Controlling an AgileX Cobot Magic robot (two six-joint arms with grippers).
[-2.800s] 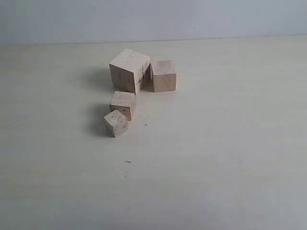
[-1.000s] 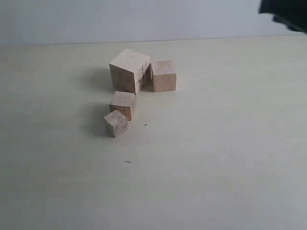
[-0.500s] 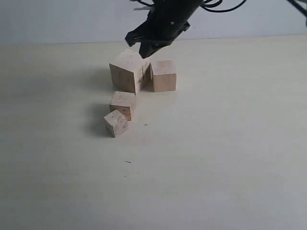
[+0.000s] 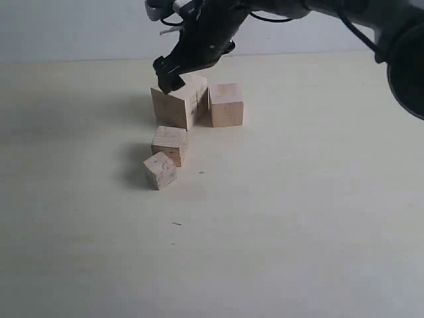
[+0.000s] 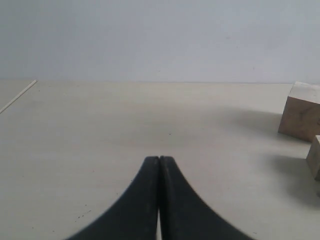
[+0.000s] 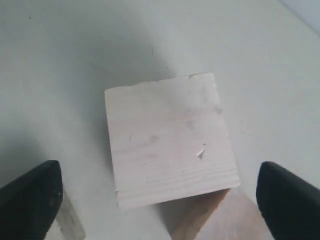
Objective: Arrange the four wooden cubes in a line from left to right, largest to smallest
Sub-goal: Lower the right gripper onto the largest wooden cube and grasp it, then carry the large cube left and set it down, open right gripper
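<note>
Hovering in ext. view, right tool [image 4: 171,78] sits just above largest cube [image 4: 180,103]. 2nd cube [image 4: 226,105] is beside the tool; 3rd cube [image 4: 169,144] & smallest cube [image 4: 159,170] lie farther off. No row yet, all 4 left to place.
Left wrist: left tool [image 5: 159,167] closed, empty.
Right wrist: jaws wide apart, straddling largest cube w/o touching.

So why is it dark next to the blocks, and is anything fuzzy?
Exterior view: those are soft shadows, falling left of the largest cube and the smallest cube. Right wrist view: the largest cube's top looks clear, but the close-up fingers look fuzzy. Left wrist view: even light, no glare.
</note>
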